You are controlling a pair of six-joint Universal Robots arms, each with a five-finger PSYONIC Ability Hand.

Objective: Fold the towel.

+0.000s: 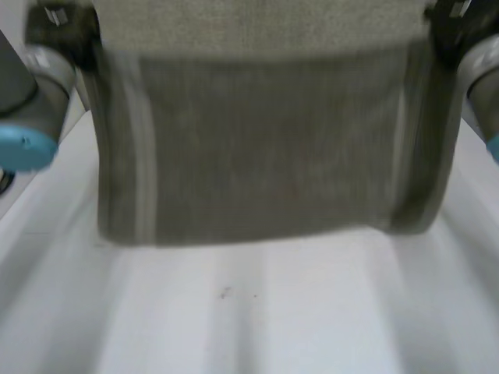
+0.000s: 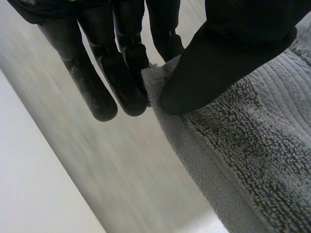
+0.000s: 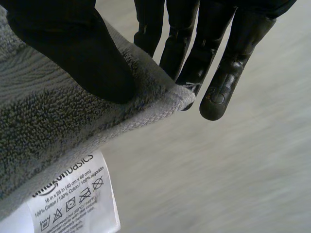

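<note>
A grey towel hangs spread above the white table, its lower edge clear of the surface. My left hand holds its upper left corner. In the left wrist view the thumb presses the towel corner against the fingers. My right hand holds the upper right corner. There the thumb pinches the towel edge against the fingers, and a white care label hangs below the edge.
The left arm's grey joint and blue cap stand beside the towel's left side. The right arm stands at its right side. Bare table lies below the towel toward the front.
</note>
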